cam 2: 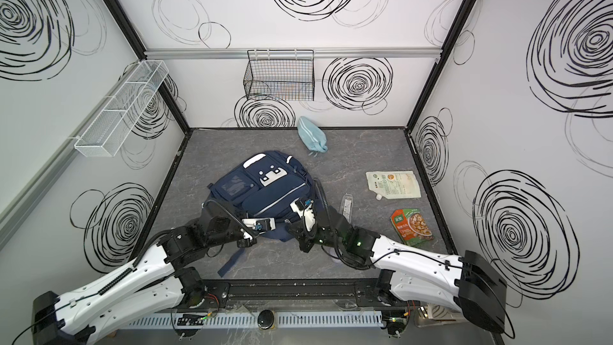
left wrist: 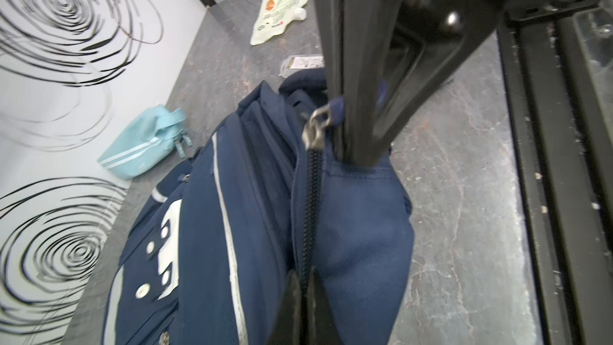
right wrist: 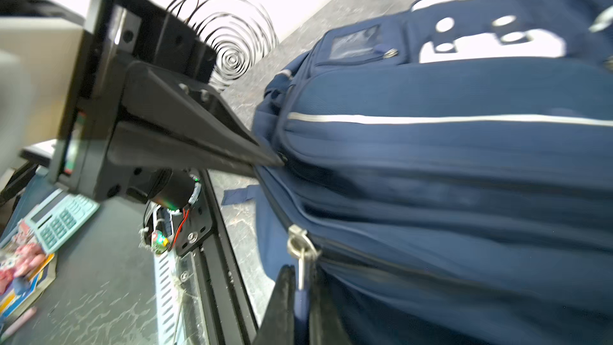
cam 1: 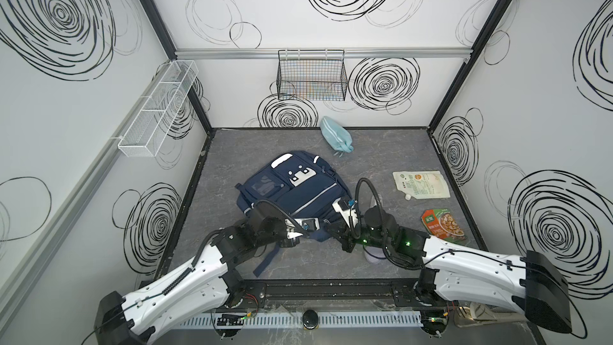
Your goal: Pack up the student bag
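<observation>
Large navy blue fabric student bag (cam 1: 298, 190): black zip (left wrist: 310, 194) shut, packing seemingly unstarted.
Left tool (left wrist: 302, 277) clamps it; right tool (right wrist: 301, 280) clamps metal pull (right wrist: 300, 258).

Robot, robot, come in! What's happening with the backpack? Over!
Left gripper shut on student bag fabric. Right gripper shut on zipper pull. Zipper closed; nothing blocking it.

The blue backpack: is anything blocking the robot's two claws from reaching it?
Nothing visible does. The left gripper is shut on fabric of the backpack beside its zipper; the right gripper is shut on a zipper pull.
</observation>
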